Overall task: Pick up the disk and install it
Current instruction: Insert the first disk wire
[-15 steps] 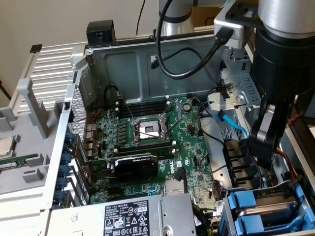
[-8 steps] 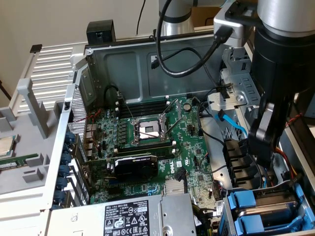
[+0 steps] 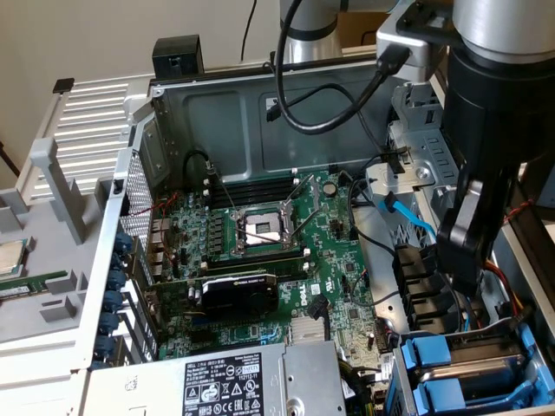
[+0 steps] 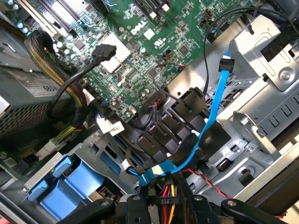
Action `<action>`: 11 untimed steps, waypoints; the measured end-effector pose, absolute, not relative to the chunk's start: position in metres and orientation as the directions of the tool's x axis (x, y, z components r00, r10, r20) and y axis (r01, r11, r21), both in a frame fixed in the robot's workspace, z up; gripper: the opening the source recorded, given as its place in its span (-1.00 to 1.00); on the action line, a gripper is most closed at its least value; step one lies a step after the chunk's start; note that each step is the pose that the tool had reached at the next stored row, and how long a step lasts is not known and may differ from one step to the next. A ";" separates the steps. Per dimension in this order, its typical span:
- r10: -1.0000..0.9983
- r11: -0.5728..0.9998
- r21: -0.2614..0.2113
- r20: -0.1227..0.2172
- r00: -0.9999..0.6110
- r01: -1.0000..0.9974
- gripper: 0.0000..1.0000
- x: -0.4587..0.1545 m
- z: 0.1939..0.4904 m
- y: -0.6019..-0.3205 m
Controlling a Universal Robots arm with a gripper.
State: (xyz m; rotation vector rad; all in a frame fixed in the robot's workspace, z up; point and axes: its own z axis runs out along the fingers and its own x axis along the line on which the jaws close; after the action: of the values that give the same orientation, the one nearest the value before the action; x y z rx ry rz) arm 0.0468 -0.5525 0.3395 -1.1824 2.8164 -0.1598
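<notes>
Disk position is the open question: two blue carriers [image 3: 431,354] sit stacked in the drive cage [image 3: 395,381] at about five o'clock in the exterior view. The disk may be one of them, but I cannot tell which, since only their blue fronts face the camera. The gripper [image 3: 465,276] hangs just above that cage, at about four o'clock, over red and yellow wires [image 4: 167,192] and near a loose blue data cable [image 3: 406,217]. It carries nothing I can make out, and I cannot tell whether it is spread or pressed together. By my judgement, either the pick-up is not yet made or the disk is already seated.
</notes>
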 end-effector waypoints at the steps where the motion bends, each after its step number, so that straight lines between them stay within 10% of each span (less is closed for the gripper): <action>1: -0.714 0.697 -0.128 -0.036 -0.699 -0.706 -0.30 0.047 0.340 -0.552; 11: -0.706 0.704 -0.136 -0.029 -0.708 -0.697 -0.30 0.047 0.340 -0.549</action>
State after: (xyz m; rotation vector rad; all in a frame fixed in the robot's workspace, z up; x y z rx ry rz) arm 0.0469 -0.5493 0.3397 -1.1656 2.8269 -0.1758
